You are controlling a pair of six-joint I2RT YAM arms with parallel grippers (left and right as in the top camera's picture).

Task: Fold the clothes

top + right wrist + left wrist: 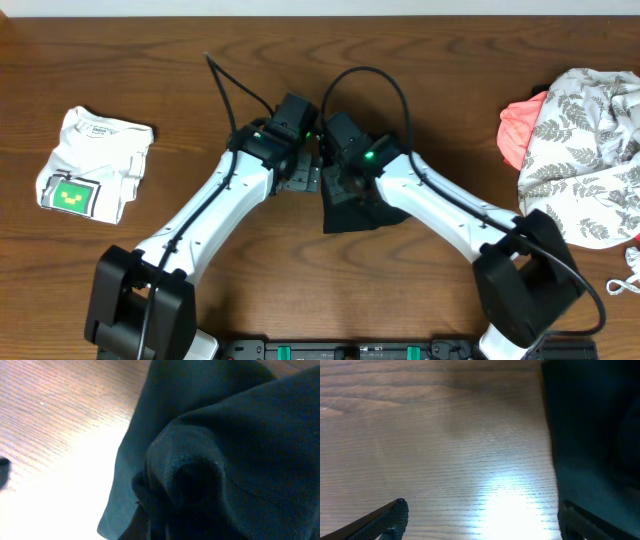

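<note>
Warm brown wood, finely grained and shining under a patch of glare, is forming the bench (pixel 200 40). Near its centre the black garment (pixel 356 212) is lying as a compact, roughly square heap of soft matte knit. Its left edge is falling fairly straight, and its top is bunching into rounded folds.

Far to the left, a folded white T-shirt (pixel 95 160) with a green printed patch is sitting flat. At the right edge, a crumpled leaf-print cloth (pixel 585 150) is piling up against some coral fabric (pixel 518 130).

Both white arms with black joints are angling in from the near corners and meeting at the middle. The left end effector (pixel 483 506) is hanging low just left of the garment, with its textured black fingers (pixel 390 517) spread wide and only bare wood showing between them. The right end effector (pixel 335 180) is hovering above the table at the garment's upper left. Bunched cloth is filling its wrist view and hiding the fingers, so I cannot tell whether it is pinching the fabric.
</note>
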